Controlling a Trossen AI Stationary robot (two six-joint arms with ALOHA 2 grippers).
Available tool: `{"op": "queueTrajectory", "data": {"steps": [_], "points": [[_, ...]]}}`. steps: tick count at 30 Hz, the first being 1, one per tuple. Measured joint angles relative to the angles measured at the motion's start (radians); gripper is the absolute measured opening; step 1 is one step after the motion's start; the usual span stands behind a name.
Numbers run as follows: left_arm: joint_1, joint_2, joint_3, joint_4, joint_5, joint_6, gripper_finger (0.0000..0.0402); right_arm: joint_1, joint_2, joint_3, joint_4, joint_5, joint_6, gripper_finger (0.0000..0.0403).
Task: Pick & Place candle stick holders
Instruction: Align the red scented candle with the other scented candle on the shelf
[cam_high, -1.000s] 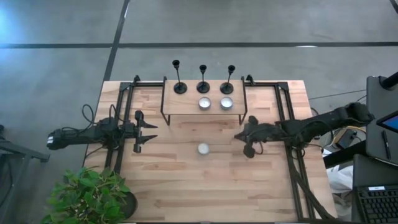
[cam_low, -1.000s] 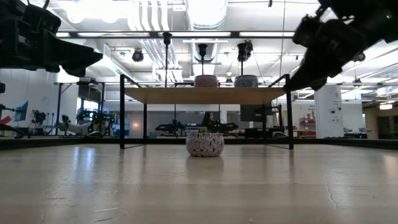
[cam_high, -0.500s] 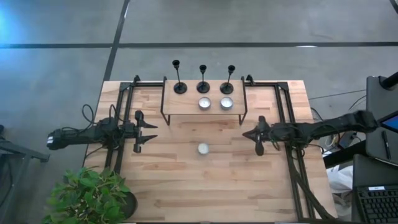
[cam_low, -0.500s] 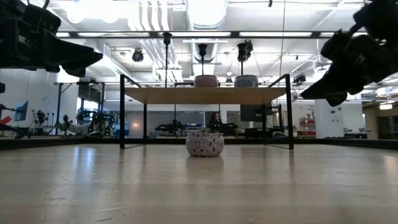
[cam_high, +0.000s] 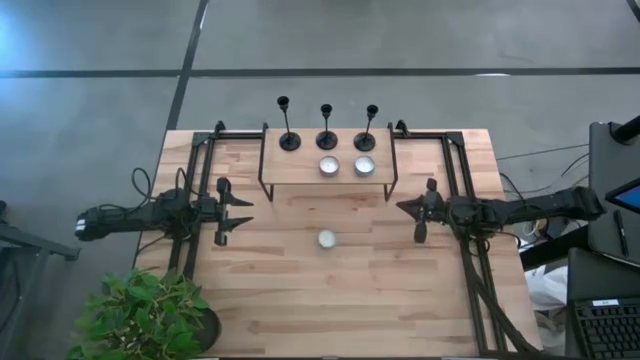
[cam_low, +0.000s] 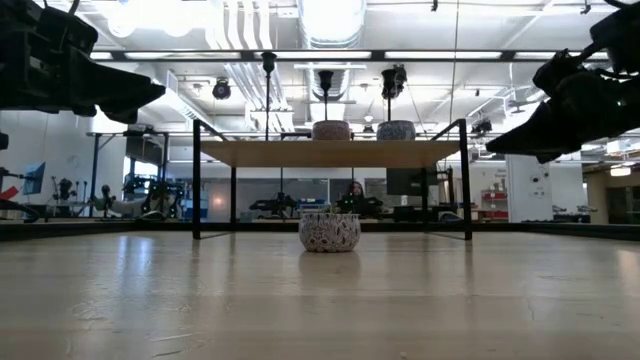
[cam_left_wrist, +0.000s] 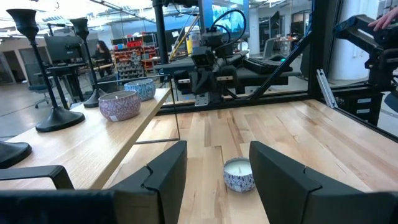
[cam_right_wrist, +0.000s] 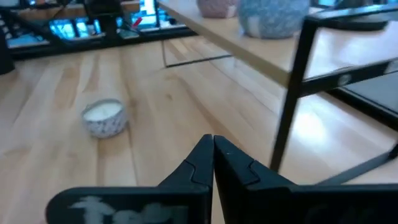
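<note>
Two dark, slender robot arms with black two-finger grippers.

Matte black all over, built of jointed tubular links, with thin black cables looping beside the left arm and trailing off the right arm. Left gripper: broad, flat, angular black fingers with chamfered inner faces. Right gripper: fingers tapering to narrow pointed tips, mounted on a smooth black crossbar bearing a faint pale marking.
</note>
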Motion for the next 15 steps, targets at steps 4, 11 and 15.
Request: {"op": "queueTrajectory", "data": {"steps": [4,11,15], "points": [[0.000,0.000,0.000,0.000,0.000,0.000,0.0181,-0.040,-0.064,0.000,-0.055,-0.038,-0.012,0.0008],[0.000,0.000,0.000,0.000,0.000,0.000,0.0181,-0.092,-0.145,0.000,-0.068,-0.164,-0.063,0.0008],[0.000,0.000,0.000,0.000,0.000,0.000,0.0181,-0.095,-0.208,0.000,-0.071,-0.184,-0.109,0.0008]]}}
